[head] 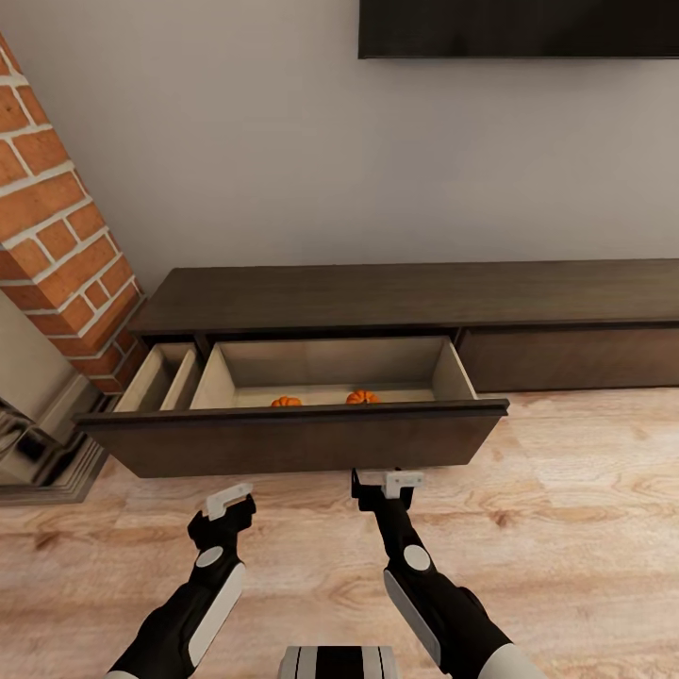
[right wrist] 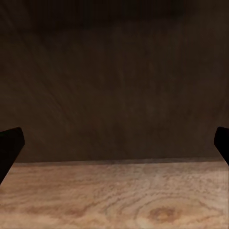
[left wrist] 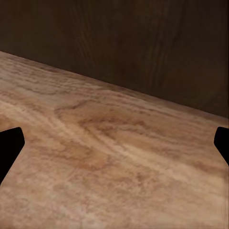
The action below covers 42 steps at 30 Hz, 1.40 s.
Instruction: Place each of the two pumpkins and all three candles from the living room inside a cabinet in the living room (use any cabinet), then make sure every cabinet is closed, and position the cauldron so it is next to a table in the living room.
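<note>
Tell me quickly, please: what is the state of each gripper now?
Left gripper: open, fingers spread, holding nothing.
Right gripper: open, holding nothing, facing the drawer front.

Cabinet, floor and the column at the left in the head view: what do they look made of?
The cabinet looks like dark-brown wood with a matte finish, faint grain on its open drawer, whose inside is pale beige. The floor looks like light wood planks with clear grain and knots. The column looks like red brick with pale mortar lines. These are renders, so this is appearance only.
</note>
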Tool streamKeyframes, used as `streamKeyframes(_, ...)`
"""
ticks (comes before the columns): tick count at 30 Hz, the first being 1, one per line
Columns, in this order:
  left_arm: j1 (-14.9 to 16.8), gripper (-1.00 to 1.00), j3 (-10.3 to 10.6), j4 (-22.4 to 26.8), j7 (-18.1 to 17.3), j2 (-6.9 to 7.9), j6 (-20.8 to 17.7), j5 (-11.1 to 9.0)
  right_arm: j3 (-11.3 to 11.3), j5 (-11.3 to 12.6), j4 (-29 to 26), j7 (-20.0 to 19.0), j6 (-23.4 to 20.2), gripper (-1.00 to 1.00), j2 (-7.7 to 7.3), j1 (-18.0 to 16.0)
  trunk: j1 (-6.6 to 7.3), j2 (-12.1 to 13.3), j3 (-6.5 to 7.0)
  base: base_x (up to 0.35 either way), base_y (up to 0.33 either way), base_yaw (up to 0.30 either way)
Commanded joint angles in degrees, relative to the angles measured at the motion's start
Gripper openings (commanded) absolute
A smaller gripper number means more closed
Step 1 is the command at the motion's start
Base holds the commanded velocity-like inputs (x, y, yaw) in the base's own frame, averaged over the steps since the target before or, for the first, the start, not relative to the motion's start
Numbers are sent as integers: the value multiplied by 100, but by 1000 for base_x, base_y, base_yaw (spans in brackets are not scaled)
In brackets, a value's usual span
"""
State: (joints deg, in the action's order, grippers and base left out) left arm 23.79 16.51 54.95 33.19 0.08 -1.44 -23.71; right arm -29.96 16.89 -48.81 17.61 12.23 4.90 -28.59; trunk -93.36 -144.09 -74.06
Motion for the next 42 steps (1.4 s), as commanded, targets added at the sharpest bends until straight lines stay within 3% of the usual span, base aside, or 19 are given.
streamKeyframes(1,3,100,23,7,38,6,-15,-21,-27,60,3,27,39,100,-3,-6,1,-2,-4,0,0,0)
streamKeyframes(6,3,100,35,8,38,3,-14,-20,-24,60,18,31,132,100,-4,-6,1,-2,-4,0,0,0)
streamKeyframes(11,3,100,44,14,38,8,13,-14,-20,60,97,29,644,100,-56,-6,1,-2,-4,0,0,0)
streamKeyframes(18,-10,100,158,12,45,21,535,-1,-27,69,123,6,884,100,-246,-6,1,-2,-4,0,0,0)
streamKeyframes(26,-15,100,261,9,64,29,698,7,-25,72,450,-416,1358,100,-367,-6,1,-2,-4,0,0,0)
streamKeyframes(42,-15,100,265,7,110,13,865,18,-27,60,632,-458,1432,100,-372,-6,1,-2,-4,66,30,0)
